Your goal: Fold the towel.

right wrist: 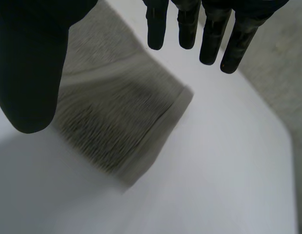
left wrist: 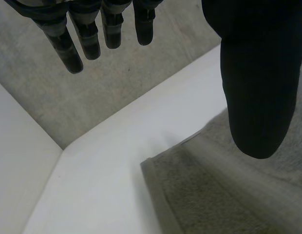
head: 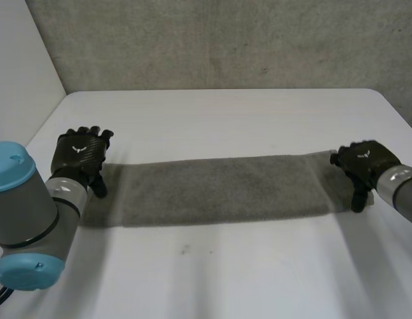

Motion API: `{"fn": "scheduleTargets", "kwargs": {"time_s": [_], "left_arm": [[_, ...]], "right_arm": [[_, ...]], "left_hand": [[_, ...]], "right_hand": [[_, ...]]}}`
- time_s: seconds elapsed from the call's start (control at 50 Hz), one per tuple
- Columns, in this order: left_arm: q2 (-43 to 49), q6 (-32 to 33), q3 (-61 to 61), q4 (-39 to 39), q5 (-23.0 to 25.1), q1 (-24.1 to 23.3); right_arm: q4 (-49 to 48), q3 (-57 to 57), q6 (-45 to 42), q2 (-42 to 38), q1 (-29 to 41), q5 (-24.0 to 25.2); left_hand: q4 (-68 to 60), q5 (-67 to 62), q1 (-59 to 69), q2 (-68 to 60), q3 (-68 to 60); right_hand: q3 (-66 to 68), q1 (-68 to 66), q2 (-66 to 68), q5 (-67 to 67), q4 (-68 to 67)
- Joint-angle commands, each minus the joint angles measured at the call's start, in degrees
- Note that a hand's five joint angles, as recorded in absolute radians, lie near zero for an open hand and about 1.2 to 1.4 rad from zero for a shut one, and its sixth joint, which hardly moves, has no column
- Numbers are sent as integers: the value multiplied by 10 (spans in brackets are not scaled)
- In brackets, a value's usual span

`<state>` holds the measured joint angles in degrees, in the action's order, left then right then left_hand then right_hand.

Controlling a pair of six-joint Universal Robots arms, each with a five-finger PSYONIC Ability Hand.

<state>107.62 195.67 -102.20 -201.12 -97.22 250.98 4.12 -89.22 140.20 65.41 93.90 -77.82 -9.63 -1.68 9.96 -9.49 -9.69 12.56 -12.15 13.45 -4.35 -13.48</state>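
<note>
A grey towel lies flat on the white table as a long narrow strip running from one hand to the other. My left hand hovers at the strip's left end, open, with nothing in it. In the left wrist view its fingers are straight and its thumb stands apart above the towel's end. My right hand is at the strip's right end, open too. The right wrist view has its straight fingers and thumb spread over the towel's hemmed end, not holding it.
A grey wall rises behind the table's far edge, and a white panel closes the left side. Bare tabletop stretches in front of the towel and behind it.
</note>
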Motion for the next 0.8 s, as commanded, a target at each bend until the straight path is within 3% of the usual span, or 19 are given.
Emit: {"fn": "scheduleTargets", "kwargs": {"time_s": [0.02,0.26,0.28,0.3,0.32,0.34,0.42,0.46,0.48,0.52,0.54,0.6,0.62,0.7,0.74,0.8], "left_arm": [[-5,-42,-3,-1,0,1],[-6,-42,-17,-18,0,4],[-6,-42,-17,-18,0,3],[-7,-42,-17,-18,0,3],[-7,-42,-17,-18,0,3],[-6,-42,-18,-18,0,2],[-8,-42,-22,-19,0,2],[-17,-42,-26,-22,0,3],[-17,-42,-26,-22,0,3],[-21,-42,-27,-22,0,2],[-21,-42,-27,-22,0,2],[-25,-42,-27,-22,0,1],[-28,-42,-30,-22,0,2],[-29,-42,-33,-23,0,2],[-29,-42,-34,-23,0,2],[-30,-42,-34,-23,0,2]], "right_arm": [[-24,-27,13,-15,-49,57],[-70,-32,10,-56,-57,59],[-80,-32,7,-61,-57,58],[-89,-32,5,-66,-57,58],[-90,-32,5,-66,-57,58],[-98,-31,4,-69,-57,56],[-123,-27,2,-66,-64,26],[-163,-25,-25,-63,-65,-44],[-163,-25,-25,-63,-65,-44],[-212,-28,-116,-67,-66,-118],[-213,-28,-116,-67,-66,-118],[-267,-44,-227,-62,-73,-164],[-295,-53,-269,-59,-76,-167],[-351,-73,-263,-46,-72,-153],[-391,-94,-188,0,-41,-139],[-402,-103,-141,26,-11,-134]], "left_hand": [[-4,17,0,-5,-3],[-4,17,0,-5,-3],[-4,17,0,-5,-3],[-4,17,0,-5,-3],[-4,17,0,-5,-3],[-4,17,0,-5,-3],[-4,17,0,-5,-3],[-4,17,0,-5,-3],[-4,17,0,-5,-3],[-4,17,0,-5,-3],[-4,17,0,-5,-3],[-4,17,0,-5,-3],[-4,17,0,-5,-3],[-4,17,0,-5,-3],[-4,17,0,-5,-3],[-4,17,0,-5,-3]], "right_hand": [[158,-162,149,-140,-149],[268,-272,259,-250,-259],[315,-319,306,-297,-305],[450,-454,441,-432,-441],[451,-455,442,-433,-442],[672,-676,663,-654,-663],[674,-678,666,-657,-665],[674,-678,666,-657,-665],[674,-678,666,-657,-665],[674,-678,666,-657,-665],[674,-678,666,-657,-665],[674,-678,666,-657,-665],[674,-678,666,-657,-665],[674,-678,666,-657,-665],[674,-678,666,-657,-665],[674,-678,666,-657,-665]]}}
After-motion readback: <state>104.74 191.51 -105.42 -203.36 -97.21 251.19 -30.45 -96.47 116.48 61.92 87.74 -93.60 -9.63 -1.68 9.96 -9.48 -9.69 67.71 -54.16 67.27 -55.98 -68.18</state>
